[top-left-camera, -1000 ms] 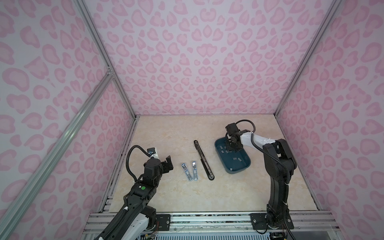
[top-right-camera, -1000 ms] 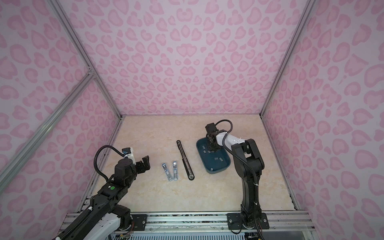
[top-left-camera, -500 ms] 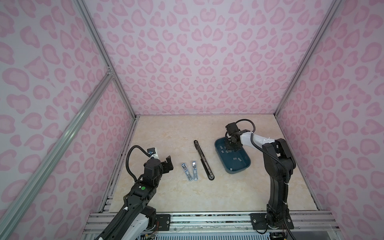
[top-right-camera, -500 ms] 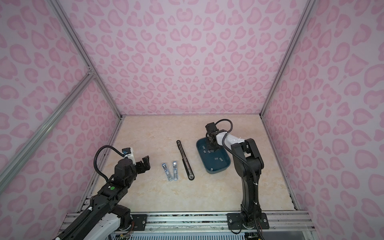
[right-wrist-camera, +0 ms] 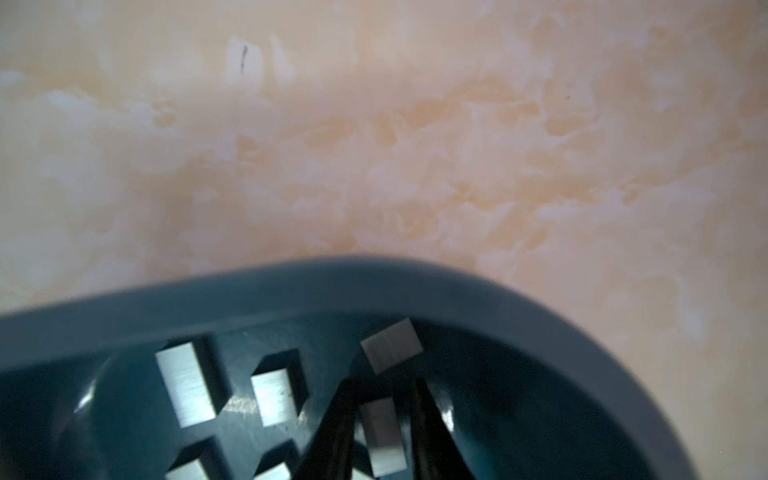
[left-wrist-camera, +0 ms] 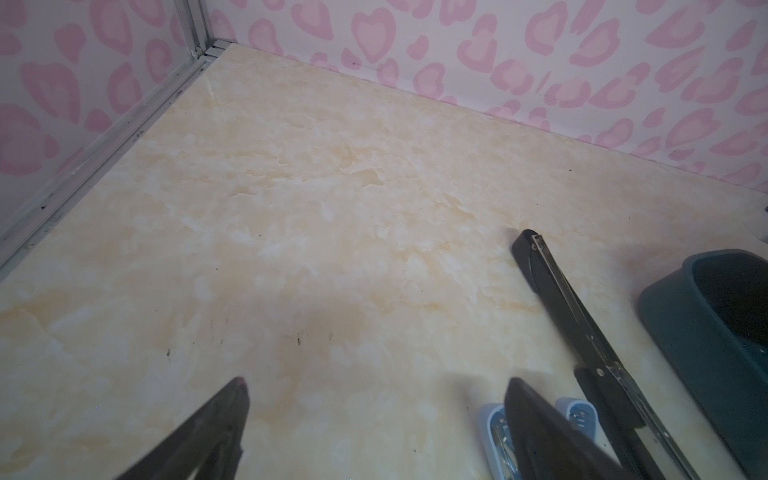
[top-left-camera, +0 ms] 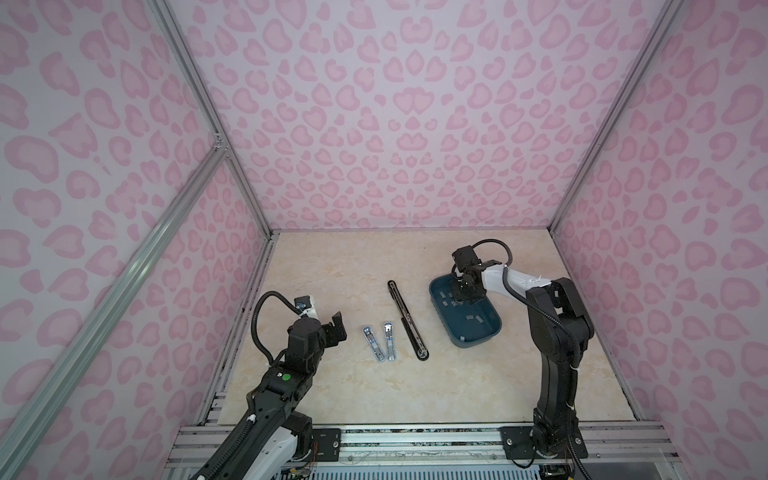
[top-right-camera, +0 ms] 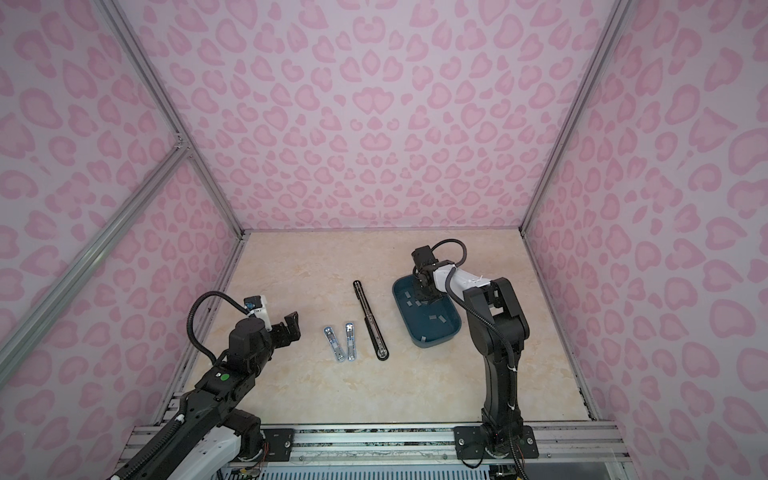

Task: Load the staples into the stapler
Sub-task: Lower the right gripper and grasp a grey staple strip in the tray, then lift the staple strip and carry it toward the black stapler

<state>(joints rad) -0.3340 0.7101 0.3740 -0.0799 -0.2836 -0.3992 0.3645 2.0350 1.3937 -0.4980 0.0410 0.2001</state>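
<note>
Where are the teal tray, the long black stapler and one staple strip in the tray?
teal tray (top-left-camera: 473, 341): a top view, on its near outer wall.
long black stapler (top-left-camera: 406, 319): a top view, midway along its body.
staple strip (right-wrist-camera: 185, 384): right wrist view, centre of its flat face.

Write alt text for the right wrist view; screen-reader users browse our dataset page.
The right gripper reaches into a dark teal tray, its two black fingers straddling one grey staple strip; contact is unclear. More strips lie around it, with beige marbled tabletop beyond the rim.
</note>
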